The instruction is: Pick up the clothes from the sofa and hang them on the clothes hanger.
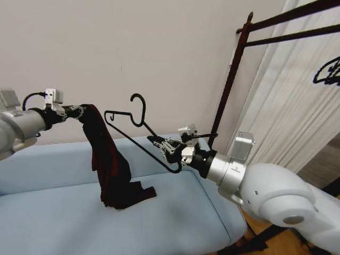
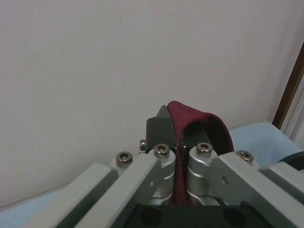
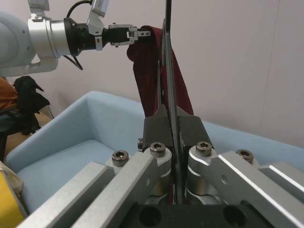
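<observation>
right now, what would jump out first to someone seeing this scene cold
The eye goes first to the dark red garment, pinched at its top by the left gripper and hanging down to the light blue sofa. Beside it, the right gripper is clamped on a black hanger, held tilted in the air with its hook uppermost. Behind that arm, a dark clothes rack stands against the wall.

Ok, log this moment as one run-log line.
left gripper: shut on dark red garment, raised, lower end on sofa | right gripper: shut on black hanger, beside garment | clothes rack: garment not yet hung
</observation>
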